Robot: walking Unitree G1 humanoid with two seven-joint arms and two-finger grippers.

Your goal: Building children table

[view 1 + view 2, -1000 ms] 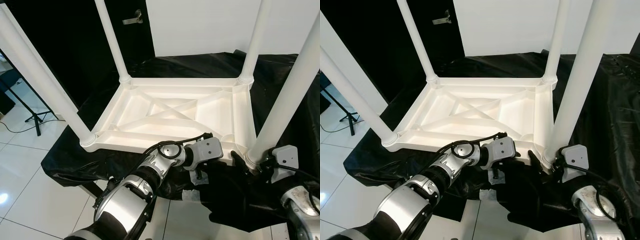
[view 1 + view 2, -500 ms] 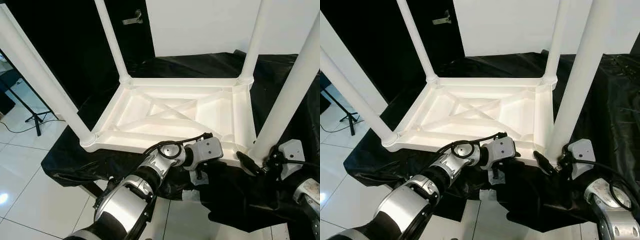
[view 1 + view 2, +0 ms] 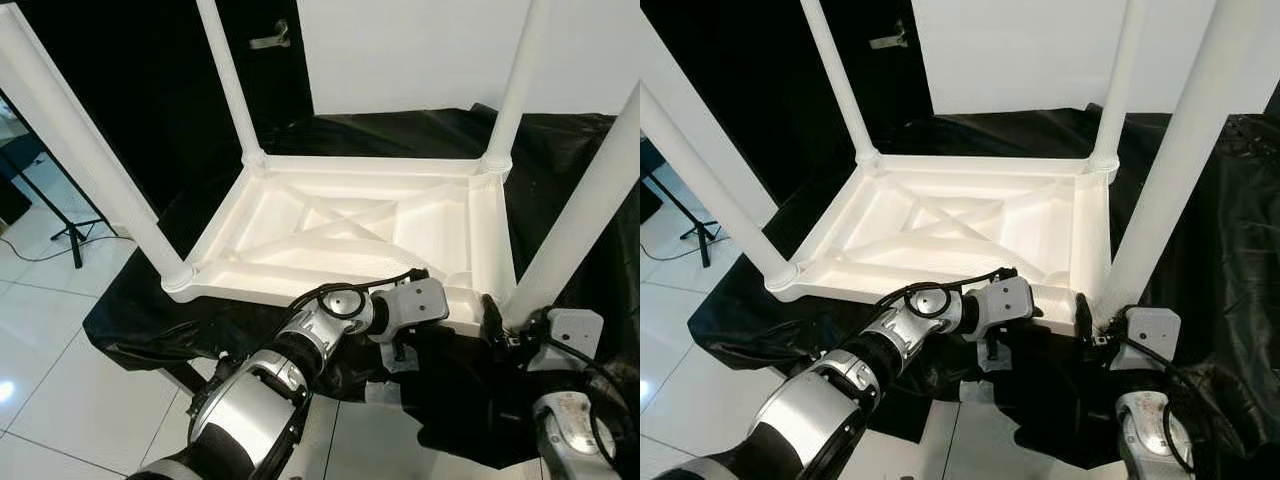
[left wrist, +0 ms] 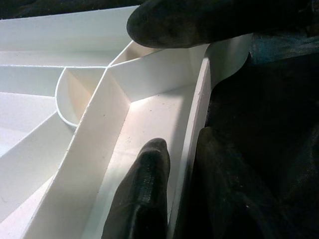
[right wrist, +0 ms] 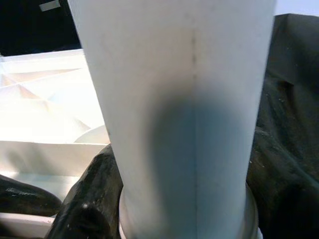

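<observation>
A white plastic children's table [image 3: 350,215] lies upside down on black cloth, its four legs pointing up. My left gripper [image 3: 452,312] is at the near rim beside the near right corner, shut on the rim wall [image 4: 192,149], with one finger [image 4: 144,194] inside the tabletop and the other outside. My right gripper [image 3: 505,322] is at the foot of the near right leg [image 3: 585,210]. That leg [image 5: 189,109] stands between its fingers [image 5: 92,199], which are shut on it.
Black cloth [image 3: 150,310] covers the low platform and hangs over its front edge. White tiled floor [image 3: 60,390] lies to the left and in front. A tripod stand [image 3: 70,240] is at far left, beside a black wall with a door handle [image 3: 270,38].
My right wrist has turned around the foot of the near right leg, its housing staying on the leg's right side but slightly lower. The left gripper has kept its hold on the rim.
</observation>
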